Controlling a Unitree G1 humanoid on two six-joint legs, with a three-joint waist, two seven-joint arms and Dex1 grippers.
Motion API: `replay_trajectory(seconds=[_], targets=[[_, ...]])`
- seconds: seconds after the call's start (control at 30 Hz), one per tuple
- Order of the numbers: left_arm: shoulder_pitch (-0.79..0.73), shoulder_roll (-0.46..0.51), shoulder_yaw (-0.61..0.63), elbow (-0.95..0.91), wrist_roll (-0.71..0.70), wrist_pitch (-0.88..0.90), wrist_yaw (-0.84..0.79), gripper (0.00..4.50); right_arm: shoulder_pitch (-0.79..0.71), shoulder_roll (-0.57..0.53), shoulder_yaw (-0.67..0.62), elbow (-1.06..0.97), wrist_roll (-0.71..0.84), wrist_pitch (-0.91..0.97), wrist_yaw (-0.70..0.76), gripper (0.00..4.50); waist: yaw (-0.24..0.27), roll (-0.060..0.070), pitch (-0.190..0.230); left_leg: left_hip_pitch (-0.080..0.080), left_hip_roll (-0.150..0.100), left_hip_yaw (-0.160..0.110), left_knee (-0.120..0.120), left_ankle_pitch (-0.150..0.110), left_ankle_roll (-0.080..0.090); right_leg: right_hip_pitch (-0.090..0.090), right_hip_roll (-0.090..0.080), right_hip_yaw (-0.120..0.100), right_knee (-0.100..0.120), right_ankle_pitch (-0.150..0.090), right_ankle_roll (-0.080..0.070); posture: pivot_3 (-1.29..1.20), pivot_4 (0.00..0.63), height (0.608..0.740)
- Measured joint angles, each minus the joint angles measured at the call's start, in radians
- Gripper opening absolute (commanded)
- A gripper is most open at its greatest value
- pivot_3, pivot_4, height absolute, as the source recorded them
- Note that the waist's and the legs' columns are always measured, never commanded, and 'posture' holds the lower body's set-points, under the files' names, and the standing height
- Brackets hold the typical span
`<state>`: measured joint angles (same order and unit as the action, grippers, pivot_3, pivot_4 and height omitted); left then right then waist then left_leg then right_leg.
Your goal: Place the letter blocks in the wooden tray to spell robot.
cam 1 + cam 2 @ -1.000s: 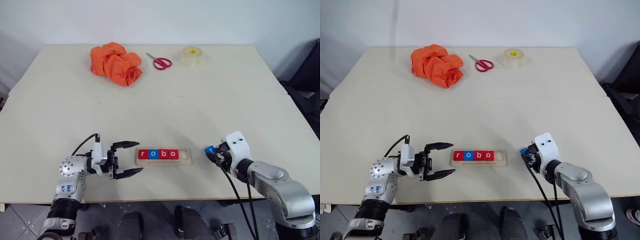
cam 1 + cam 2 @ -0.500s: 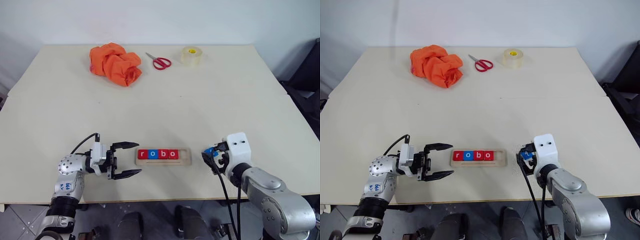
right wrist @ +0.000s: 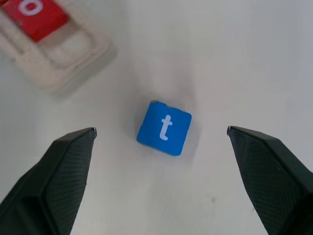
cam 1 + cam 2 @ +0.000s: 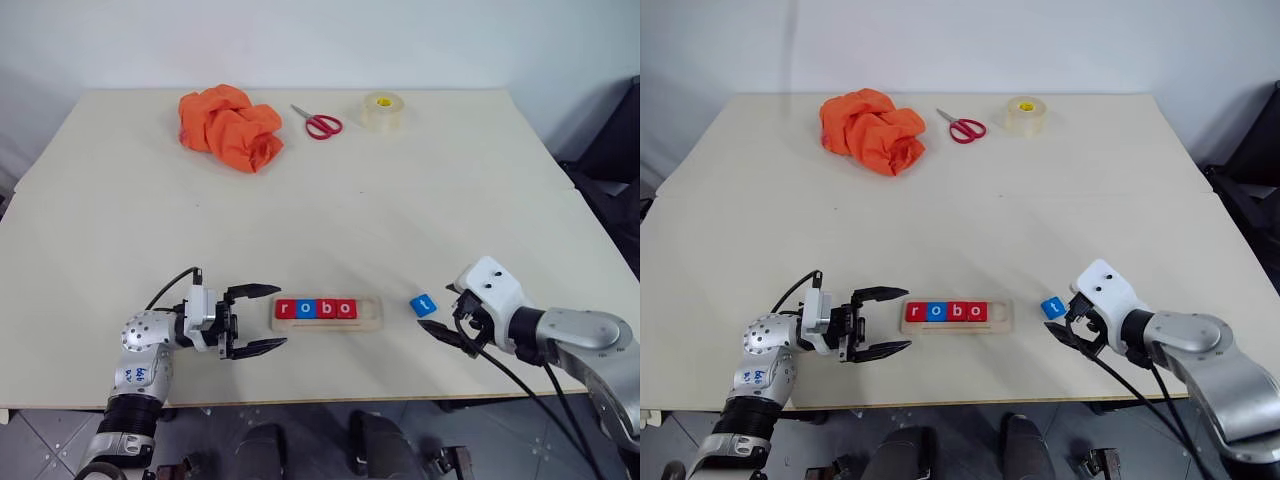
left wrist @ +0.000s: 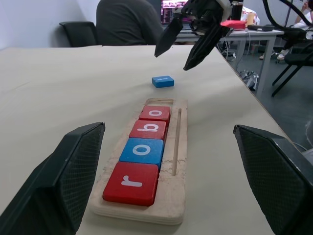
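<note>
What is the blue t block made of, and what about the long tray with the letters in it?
The blue t block looks like painted wood, though it might be plastic: flat even blue colour, rounded corners, a white printed letter. The tray looks like bare, unpainted wood: pale, matte, with faint speckled grain and a groove cut along it.

The right gripper point(image 4: 447, 323) let go of the blue "t" block point(image 4: 423, 304), which it had gripped a second ago. Its fingers spread wide and it drew back, away from the wooden tray point(image 4: 328, 321). The block ended up flat on the table point(image 4: 330, 220), just beside the tray's empty end, not touching it.
</note>
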<state>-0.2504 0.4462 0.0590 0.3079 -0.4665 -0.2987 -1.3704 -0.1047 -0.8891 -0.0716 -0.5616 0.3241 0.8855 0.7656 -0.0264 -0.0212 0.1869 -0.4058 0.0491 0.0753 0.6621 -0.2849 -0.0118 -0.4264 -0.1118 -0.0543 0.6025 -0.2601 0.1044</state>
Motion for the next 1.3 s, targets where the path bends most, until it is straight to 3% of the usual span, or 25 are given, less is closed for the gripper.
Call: replay_trajectory(seconds=[0.2,0.4,0.7,0.83,1.03,1.3], targets=[[0.056,0.006,0.003,-0.051,0.0,0.002,0.026,4.5,-0.091,-0.072,0.11,0.304,-0.085,-0.349,0.204,4.48,0.001,0.0,0.0,0.0,0.0,0.001,0.0,0.0,0.0,0.0,0.0,0.001,0.0,0.0,0.001,0.0,0.15,0.74],[0.125,0.037,0.023,-0.12,-0.002,0.011,0.058,4.5,-0.28,-0.057,0.244,0.587,-0.182,-0.648,0.371,4.48,-0.002,0.0,0.0,0.001,0.0,0.003,0.001,0.0,0.0,0.0,0.0,0.002,0.0,0.001,0.001,0.0,0.15,0.74],[0.196,0.048,0.044,-0.208,-0.005,0.03,0.101,4.5,-0.448,0.014,0.308,0.853,-0.232,-0.889,0.533,4.48,-0.002,0.0,0.0,0.003,0.001,0.003,0.001,0.0,-0.001,0.0,0.0,0.002,0.002,0.001,0.001,0.0,0.15,0.74],[0.217,0.059,0.053,-0.223,-0.006,0.036,0.112,4.5,-0.469,0.037,0.308,0.909,-0.233,-0.934,0.58,3.62,-0.003,0.0,0.0,0.003,0.001,0.003,0.001,0.0,-0.001,0.0,0.0,0.002,0.003,0.001,0.0,0.0,0.15,0.74],[0.223,0.064,0.059,-0.24,-0.006,0.036,0.125,4.5,-0.471,0.054,0.308,0.918,-0.232,-0.945,0.631,1.57,-0.004,0.0,0.0,0.004,0.001,0.003,0.002,0.001,-0.001,0.0,-0.001,0.002,0.004,0.001,0.0,0.0,0.15,0.74],[0.216,0.064,0.057,-0.241,-0.006,0.036,0.125,4.5,-0.396,0.06,0.262,0.76,-0.191,-0.744,0.577,1.46,0.0,0.001,0.0,0.003,0.001,0.003,0.002,0.001,-0.002,-0.002,-0.002,0.002,0.006,0.001,-0.001,0.0,0.15,0.74]])
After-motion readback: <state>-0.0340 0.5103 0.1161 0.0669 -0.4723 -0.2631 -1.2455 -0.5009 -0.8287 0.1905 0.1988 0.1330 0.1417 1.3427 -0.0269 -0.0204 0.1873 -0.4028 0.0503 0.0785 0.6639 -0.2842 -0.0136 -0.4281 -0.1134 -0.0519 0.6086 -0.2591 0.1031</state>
